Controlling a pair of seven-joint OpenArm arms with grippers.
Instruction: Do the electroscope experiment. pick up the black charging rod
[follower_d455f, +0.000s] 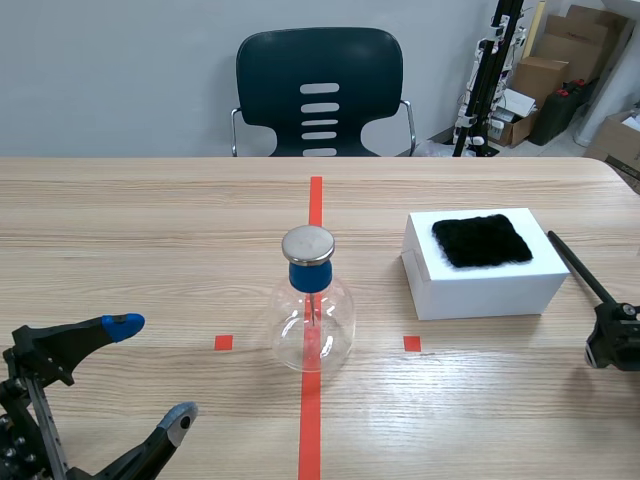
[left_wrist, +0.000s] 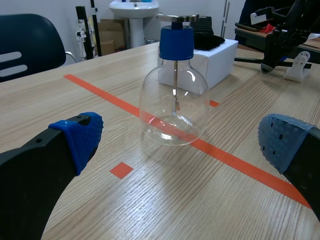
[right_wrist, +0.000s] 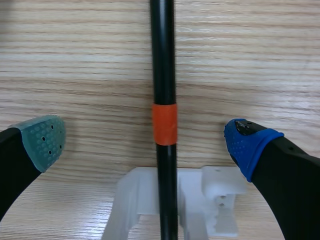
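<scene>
The black charging rod (right_wrist: 163, 75) with an orange band lies on a white holder (right_wrist: 170, 205), straight down the middle between my right gripper's (right_wrist: 145, 137) open fingers, untouched. In the scene view the rod (follower_d455f: 575, 263) slants beside the white box, with my right gripper (follower_d455f: 612, 335) over its near end. The glass flask electroscope (follower_d455f: 312, 315) with blue stopper and metal disc stands on the red tape line at mid-table. My left gripper (follower_d455f: 150, 375) is open at the near left, facing the flask (left_wrist: 174, 100) from a distance.
A white box (follower_d455f: 485, 275) with a black fur pad (follower_d455f: 482, 240) on top stands right of the flask. A dark chair (follower_d455f: 320, 90) is behind the table's far edge. Cardboard boxes and a stand sit at the back right.
</scene>
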